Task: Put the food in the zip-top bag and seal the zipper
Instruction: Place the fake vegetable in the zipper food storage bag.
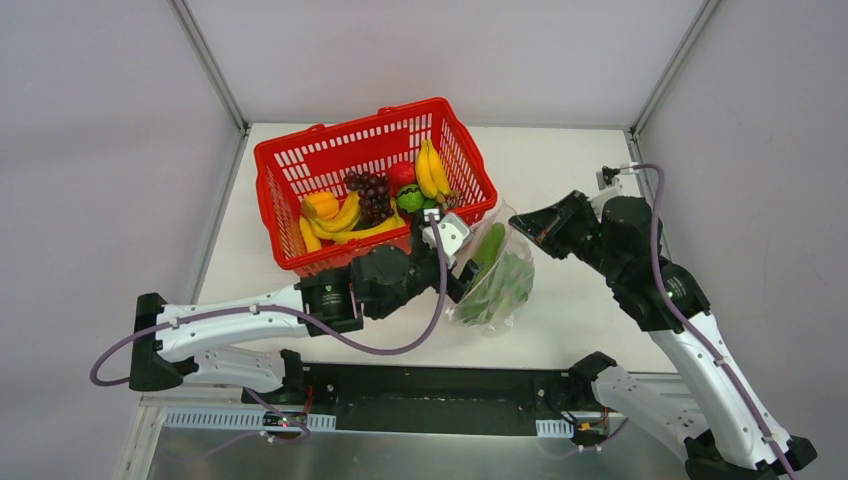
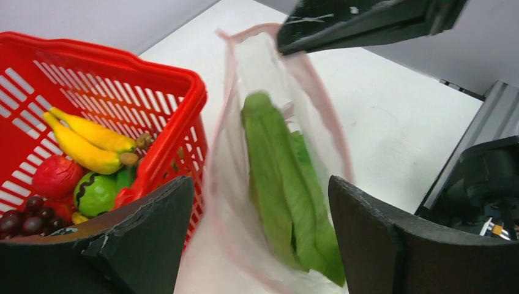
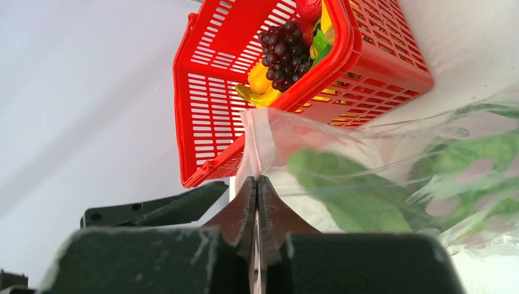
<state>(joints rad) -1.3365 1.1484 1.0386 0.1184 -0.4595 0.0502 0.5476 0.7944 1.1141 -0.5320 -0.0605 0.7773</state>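
Lettuce (image 1: 505, 275) lies inside the zip-top bag (image 1: 470, 300), and the bag sits on the white table (image 1: 580, 170) just right of the middle in the top view. The bag's mouth points up the frame, toward the red basket (image 1: 330, 155), and it is open. The zipper (image 2: 330, 116), a thin pink strip, runs round that mouth and its two sides are apart.

The right gripper (image 1: 518, 220) is at the right side of the bag's mouth. Its two fingers are pressed tight together on the edge of the bag at the mouth, and they hold that edge up. In the right wrist view the clear plastic goes right in between the fingers (image 3: 242, 214).

In the left wrist view the left gripper (image 2: 258, 184) has its fingers wide apart, one at the lower left and one at the lower right, and they hold nothing. The bag's mouth and the green leaf show in the gap between them. I cannot tell if a finger touches the plastic.

More food is in the basket, in the upper middle of the top view, just beside the bag's mouth. In it lie yellow bananas (image 1: 432, 170), purple grapes (image 1: 370, 195), a red apple (image 1: 402, 172) and a round green fruit (image 1: 410, 198).
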